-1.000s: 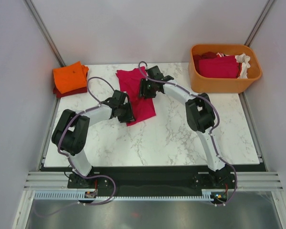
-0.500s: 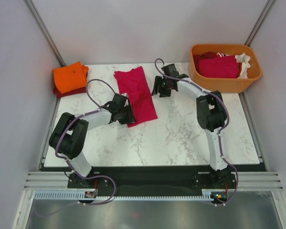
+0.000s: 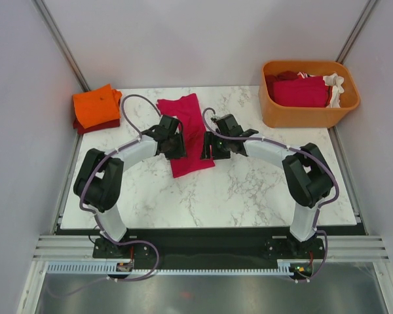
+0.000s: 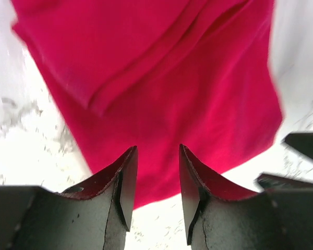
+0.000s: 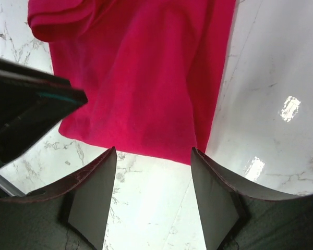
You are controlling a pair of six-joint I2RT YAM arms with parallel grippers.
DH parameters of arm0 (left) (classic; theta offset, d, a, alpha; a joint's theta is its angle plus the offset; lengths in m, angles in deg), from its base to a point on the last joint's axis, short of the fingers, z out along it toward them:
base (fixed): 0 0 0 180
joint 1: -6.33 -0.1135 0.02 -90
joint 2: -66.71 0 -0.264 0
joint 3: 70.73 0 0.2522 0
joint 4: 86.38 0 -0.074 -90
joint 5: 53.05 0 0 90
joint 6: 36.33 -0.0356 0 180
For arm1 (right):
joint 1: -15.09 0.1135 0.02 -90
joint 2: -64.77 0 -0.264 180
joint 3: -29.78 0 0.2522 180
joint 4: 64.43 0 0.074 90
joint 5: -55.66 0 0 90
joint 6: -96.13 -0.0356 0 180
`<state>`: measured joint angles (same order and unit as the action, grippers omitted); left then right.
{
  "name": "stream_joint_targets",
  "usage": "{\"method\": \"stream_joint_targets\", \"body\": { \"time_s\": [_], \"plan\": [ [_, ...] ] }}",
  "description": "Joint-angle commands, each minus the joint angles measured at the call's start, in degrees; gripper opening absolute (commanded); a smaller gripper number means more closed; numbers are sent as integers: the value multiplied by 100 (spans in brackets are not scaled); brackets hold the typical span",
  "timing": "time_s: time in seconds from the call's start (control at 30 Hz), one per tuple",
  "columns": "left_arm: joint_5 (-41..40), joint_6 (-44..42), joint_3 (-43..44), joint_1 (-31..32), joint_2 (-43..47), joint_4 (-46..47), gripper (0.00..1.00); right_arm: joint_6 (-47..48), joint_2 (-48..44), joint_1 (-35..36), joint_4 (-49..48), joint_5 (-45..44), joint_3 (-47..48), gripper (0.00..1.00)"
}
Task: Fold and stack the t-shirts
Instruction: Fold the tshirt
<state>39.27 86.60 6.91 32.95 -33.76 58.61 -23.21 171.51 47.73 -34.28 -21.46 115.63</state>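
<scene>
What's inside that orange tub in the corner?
In the tub: a crimson shirt on top, dark red cloth behind, white cloth at the right. Anything beneath is covered.

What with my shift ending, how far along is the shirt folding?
Done: a folded orange shirt sits on a dark red one in the far left corner. In hand: the crimson-pink shirt lies part-folded on the table, the left claw and right claw open above its near end, gripping nothing. Left: finish folding it, stack it, then the shirts in the orange tub.
</scene>
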Motion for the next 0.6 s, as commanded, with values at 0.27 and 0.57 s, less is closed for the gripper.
{"method": "stream_joint_targets", "body": {
  "time_s": [0.27, 0.57],
  "plan": [
    [-224, -164, 1232, -24, -561, -98, 45, 60, 189, 75, -337, -541, -424, 66],
    [-224, -190, 1443, 98, -1045, -229, 44, 122, 497, 102, -785, -331, -916, 12]
  ]
}}
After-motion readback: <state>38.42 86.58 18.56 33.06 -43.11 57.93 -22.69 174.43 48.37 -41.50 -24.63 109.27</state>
